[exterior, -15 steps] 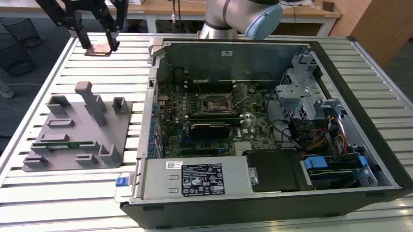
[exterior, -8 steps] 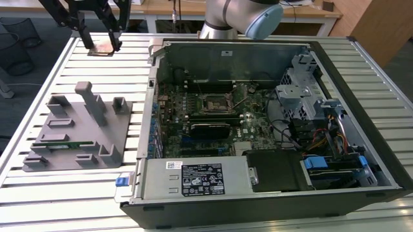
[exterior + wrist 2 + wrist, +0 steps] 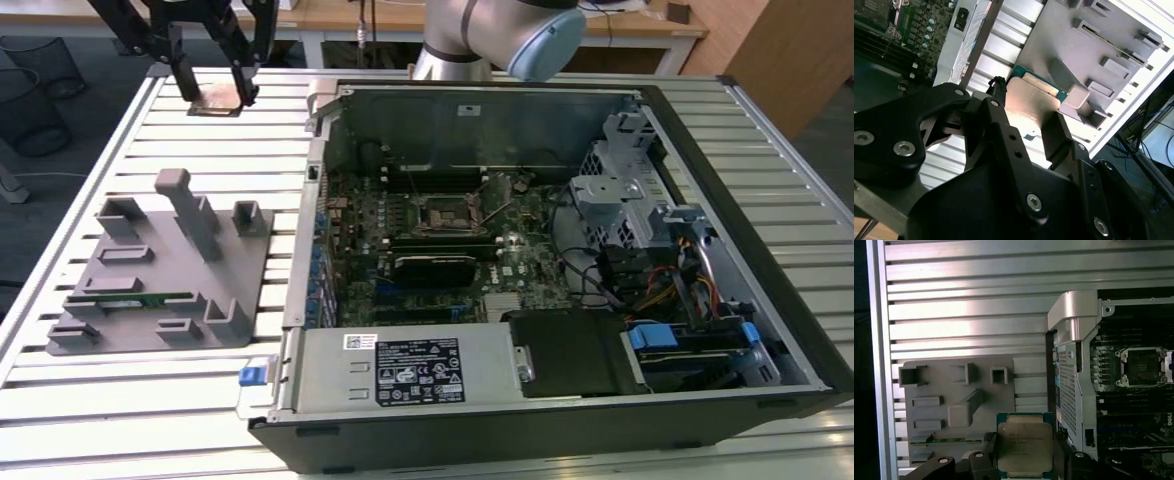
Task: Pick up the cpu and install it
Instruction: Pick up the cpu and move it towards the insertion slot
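The jaws are pinching the cpu (image 3: 218,103) by two opposite edges, one black pad on either side. In the exterior view the chip hangs over the far corner of the slatted aluminium desk (image 3: 134,400) on the exterior view's left. It is beyond the grey plastic tray (image 3: 160,270) and left of the open computer case (image 3: 747,200). Its coppery-looking top plate catches the light. It is held well clear of the slats.

In the first wrist view the cpu (image 3: 1024,447) shows its silver top plate and green rim, with the tray (image 3: 954,405) lying flat on the desk beyond it. In the second wrist view the cpu (image 3: 1031,100) sits level between the jaws, its green edge towards the tray (image 3: 1094,50).

The tray carries several upright blocks, and a green memory stick (image 3: 127,297) lies in a slot near its near-left corner.

The case lies on its side with the motherboard (image 3: 441,230) exposed. The square cpu socket (image 3: 447,210) sits mid-board, well apart from the chip. The first wrist view shows the same socket (image 3: 1144,367) inside its metal frame. A labelled power supply (image 3: 400,370) fills the near end of the case. The arm's grey and blue joint (image 3: 514,35) stands behind the case's far wall.
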Controlling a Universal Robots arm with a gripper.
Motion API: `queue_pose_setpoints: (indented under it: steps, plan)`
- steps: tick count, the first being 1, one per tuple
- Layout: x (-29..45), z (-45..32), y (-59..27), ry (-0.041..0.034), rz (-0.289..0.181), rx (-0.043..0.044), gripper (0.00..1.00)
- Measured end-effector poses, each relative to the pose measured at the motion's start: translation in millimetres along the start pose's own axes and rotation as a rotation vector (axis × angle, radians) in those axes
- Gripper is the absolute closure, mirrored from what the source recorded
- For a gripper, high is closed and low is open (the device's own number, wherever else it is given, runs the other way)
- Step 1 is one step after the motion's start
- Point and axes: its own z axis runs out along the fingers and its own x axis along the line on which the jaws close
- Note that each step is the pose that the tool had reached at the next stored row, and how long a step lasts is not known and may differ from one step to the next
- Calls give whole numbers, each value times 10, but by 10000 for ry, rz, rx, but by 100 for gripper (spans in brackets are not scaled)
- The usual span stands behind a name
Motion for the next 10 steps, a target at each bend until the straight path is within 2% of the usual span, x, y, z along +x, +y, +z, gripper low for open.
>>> queue_pose_setpoints:
  steps: [10]
  plan:
    - [-78,-1,5,0,0,0,47]
